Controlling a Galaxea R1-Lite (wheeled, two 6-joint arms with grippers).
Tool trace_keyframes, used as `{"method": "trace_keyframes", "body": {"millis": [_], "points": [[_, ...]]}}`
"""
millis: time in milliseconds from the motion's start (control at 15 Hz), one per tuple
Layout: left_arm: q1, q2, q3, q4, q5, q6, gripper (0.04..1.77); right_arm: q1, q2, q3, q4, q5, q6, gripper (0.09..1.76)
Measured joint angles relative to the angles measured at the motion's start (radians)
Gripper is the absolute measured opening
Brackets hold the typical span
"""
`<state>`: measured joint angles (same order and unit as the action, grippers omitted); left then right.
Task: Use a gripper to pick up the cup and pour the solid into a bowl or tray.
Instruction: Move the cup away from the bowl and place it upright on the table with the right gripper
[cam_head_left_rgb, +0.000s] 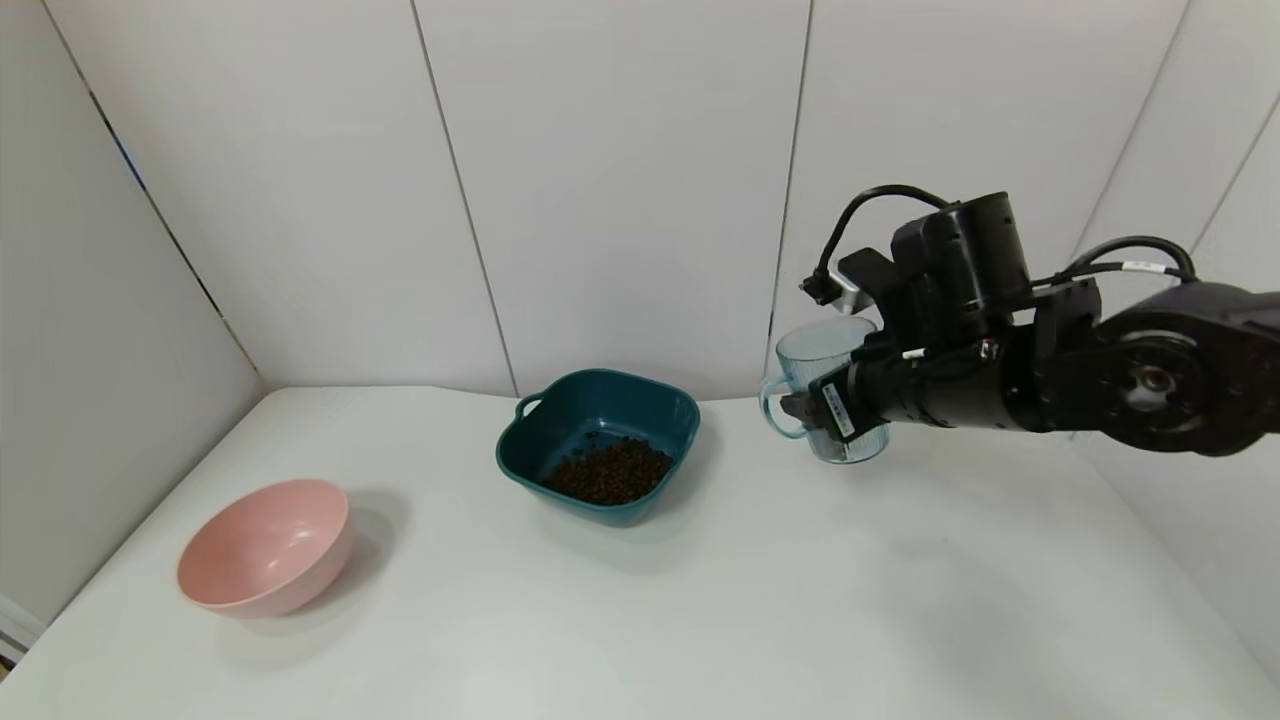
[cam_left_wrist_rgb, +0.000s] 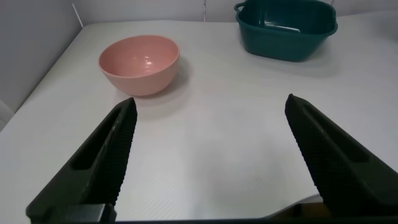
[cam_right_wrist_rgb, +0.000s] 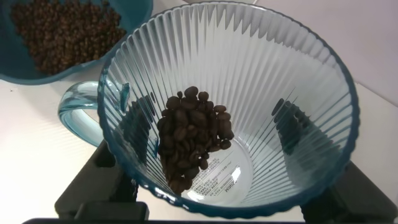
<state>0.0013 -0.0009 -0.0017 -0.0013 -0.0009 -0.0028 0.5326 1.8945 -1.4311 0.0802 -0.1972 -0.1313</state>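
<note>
Right gripper (cam_head_left_rgb: 835, 415) clamped on the cup (cam_head_left_rgb: 830, 385), held upright above the table (cam_head_left_rgb: 800, 600), to the right of the teal basin (cam_head_left_rgb: 598, 440); handle points toward the basin; cup looks clear of the table, though the head view makes that hard to confirm. Beans (cam_right_wrist_rgb: 189, 140) in a small heap at the cup bottom; a larger heap of beans sits in the basin. Pink bowl (cam_head_left_rgb: 265, 545) well left of the basin. Left gripper (cam_left_wrist_rgb: 211, 162) low over the near table, fingers spread wide, holding nothing.
</note>
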Motion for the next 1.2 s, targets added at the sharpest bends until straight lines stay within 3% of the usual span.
{"method": "trace_keyframes", "body": {"millis": [600, 1200], "points": [[0.0, 0.0, 0.0, 0.0, 0.0, 0.0, 1.72, -0.048, -0.032, 0.471, -0.66, 0.0, 0.075, 1.38], [0.0, 0.0, 0.0, 0.0, 0.0, 0.0, 1.72, -0.038, 0.131, 0.709, -1.161, -0.049, 0.121, 1.38]]}}
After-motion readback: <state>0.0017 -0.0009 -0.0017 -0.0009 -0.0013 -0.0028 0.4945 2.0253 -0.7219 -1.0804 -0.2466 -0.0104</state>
